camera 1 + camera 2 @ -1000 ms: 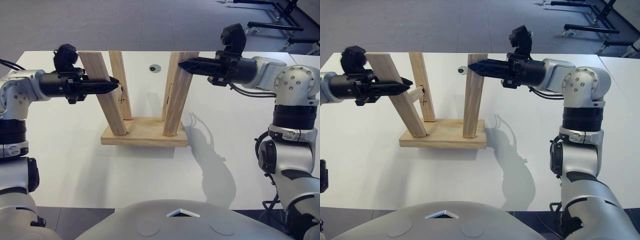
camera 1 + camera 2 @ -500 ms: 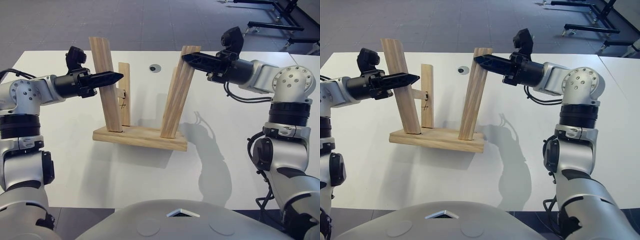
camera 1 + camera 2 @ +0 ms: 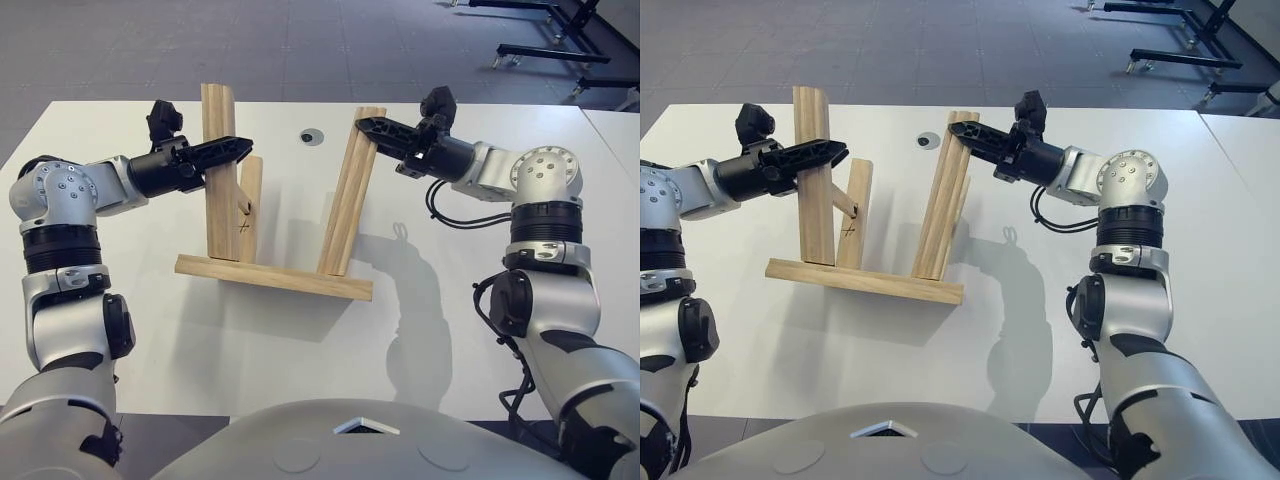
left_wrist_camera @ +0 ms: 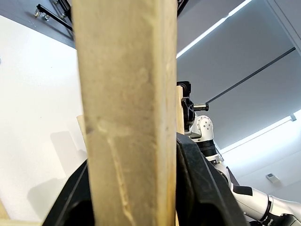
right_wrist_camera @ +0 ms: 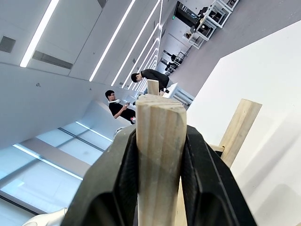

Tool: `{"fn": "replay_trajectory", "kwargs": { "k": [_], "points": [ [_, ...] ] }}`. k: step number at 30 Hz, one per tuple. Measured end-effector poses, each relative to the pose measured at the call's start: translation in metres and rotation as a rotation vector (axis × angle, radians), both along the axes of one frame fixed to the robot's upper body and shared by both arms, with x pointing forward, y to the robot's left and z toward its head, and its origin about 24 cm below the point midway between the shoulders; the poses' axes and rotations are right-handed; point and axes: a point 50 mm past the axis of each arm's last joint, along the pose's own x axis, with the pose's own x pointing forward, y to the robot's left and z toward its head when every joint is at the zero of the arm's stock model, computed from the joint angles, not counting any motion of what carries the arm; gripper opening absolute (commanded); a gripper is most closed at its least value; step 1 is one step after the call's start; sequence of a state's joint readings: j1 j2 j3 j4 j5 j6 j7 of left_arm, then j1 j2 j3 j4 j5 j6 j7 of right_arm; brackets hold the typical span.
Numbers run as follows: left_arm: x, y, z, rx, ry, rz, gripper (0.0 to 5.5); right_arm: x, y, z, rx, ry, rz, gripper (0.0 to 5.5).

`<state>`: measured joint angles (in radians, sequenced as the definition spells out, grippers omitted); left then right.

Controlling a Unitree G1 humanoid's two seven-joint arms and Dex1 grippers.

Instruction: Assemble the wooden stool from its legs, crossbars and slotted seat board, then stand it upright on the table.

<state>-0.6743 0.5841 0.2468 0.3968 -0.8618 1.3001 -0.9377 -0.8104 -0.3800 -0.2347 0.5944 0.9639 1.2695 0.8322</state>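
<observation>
The wooden stool is held tipped over the white table (image 3: pixel 150 330), its slotted seat board (image 3: pixel 275 277) at the bottom and showing almost edge-on. Its legs point up. My left gripper (image 3: pixel 235 145) is shut on the left front leg (image 3: pixel 218 200) near its top; that leg (image 4: pixel 127 117) runs between the black fingers (image 4: pixel 197 188). Behind it a shorter leg (image 3: pixel 248 215) is joined by a small crossbar (image 3: pixel 845 205). My right gripper (image 3: pixel 368 127) is shut on the top of the right leg (image 3: pixel 345 215), whose end grain (image 5: pixel 160 113) shows between the fingers (image 5: pixel 124 174).
A small round hole (image 3: pixel 311 135) sits in the table behind the stool. Open tabletop lies in front of the stool and to both sides. Black wheeled frames (image 3: pixel 545 50) stand on the floor beyond the far right corner.
Both grippers have moved away from me with the leg tops. The stool has tipped and turned, so the seat board now shows nearly edge-on and lies further left.
</observation>
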Motion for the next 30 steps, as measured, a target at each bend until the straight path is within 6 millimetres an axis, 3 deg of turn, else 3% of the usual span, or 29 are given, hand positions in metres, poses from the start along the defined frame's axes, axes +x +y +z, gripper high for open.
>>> {"fn": "replay_trajectory", "kwargs": {
  "k": [9,21,23,25,30],
  "points": [
    [0.008,-0.009,-0.021,0.031,0.139,0.03,1.46,-0.006,-0.013,-0.026,0.005,0.086,-0.085,1.1],
    [0.01,-0.014,-0.024,0.029,0.14,0.024,1.46,-0.007,-0.01,-0.029,0.025,0.049,-0.119,1.1],
    [0.01,-0.014,-0.025,0.036,0.132,0.027,1.92,-0.007,-0.009,-0.029,0.024,0.042,-0.122,1.1],
    [0.015,-0.02,-0.027,0.098,0.077,0.058,2.32,-0.009,-0.008,-0.032,0.014,0.041,-0.131,1.78],
    [0.021,-0.025,-0.033,0.166,0.023,0.119,3.19,-0.017,0.021,-0.047,-0.045,0.047,-0.055,2.81]
  ]
}}
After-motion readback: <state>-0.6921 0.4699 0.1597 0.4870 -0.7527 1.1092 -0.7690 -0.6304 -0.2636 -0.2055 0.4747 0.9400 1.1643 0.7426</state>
